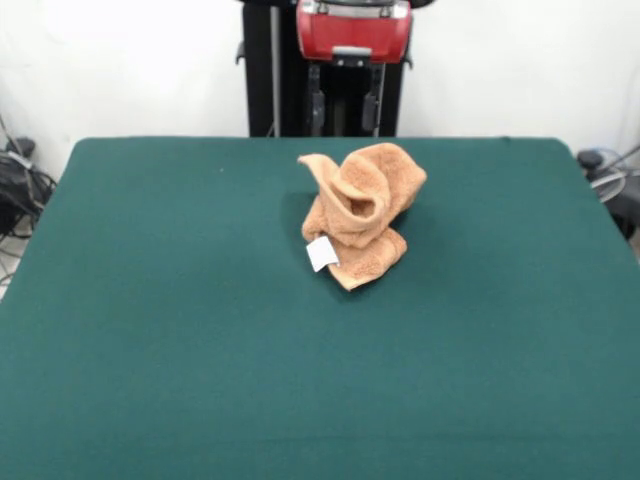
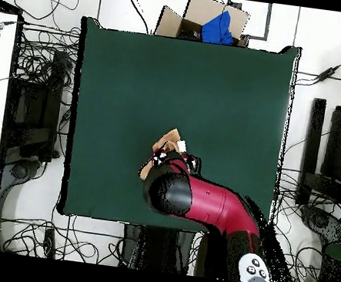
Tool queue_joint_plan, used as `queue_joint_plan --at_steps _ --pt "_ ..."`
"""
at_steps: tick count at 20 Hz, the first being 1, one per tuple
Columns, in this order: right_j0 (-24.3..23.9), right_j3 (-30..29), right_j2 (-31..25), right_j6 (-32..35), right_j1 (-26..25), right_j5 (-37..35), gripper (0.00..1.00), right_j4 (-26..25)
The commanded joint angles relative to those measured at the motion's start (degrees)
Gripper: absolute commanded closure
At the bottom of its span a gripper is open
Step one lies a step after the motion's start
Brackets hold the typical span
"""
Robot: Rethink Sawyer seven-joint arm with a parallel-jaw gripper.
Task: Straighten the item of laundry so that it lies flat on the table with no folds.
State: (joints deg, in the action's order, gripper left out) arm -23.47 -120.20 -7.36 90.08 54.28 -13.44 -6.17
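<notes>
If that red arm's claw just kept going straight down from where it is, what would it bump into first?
Most likely the crumpled towel: the overhead view shows the arm directly over it. The gripper hangs well above, so exact alignment is uncertain.

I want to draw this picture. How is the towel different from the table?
The towel is peach-orange; the table is dark green. The towel is small and sits near the table's middle; the table is far bigger. The towel is crumpled into a bunched heap with folds standing up; the table lies flat and smooth. The towel has a small white tag; the table shows none. Both look cloth-like.
</notes>
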Motion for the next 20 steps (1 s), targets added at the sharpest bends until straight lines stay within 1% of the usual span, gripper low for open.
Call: queue_joint_plan --at_steps 1,8,15,20 --pt "-0.3 2.4 -1.0 -0.8 0.5 -11.0 0.00 -4.2" --pt "-0.4 2.6 -1.0 0.3 0.2 -12.4 0.00 -4.9" --pt "-2.0 4.6 -1.3 0.9 -2.6 -10.7 0.00 -6.9" --pt "-2.7 5.2 -1.9 1.2 -3.1 -10.3 0.00 -7.4"
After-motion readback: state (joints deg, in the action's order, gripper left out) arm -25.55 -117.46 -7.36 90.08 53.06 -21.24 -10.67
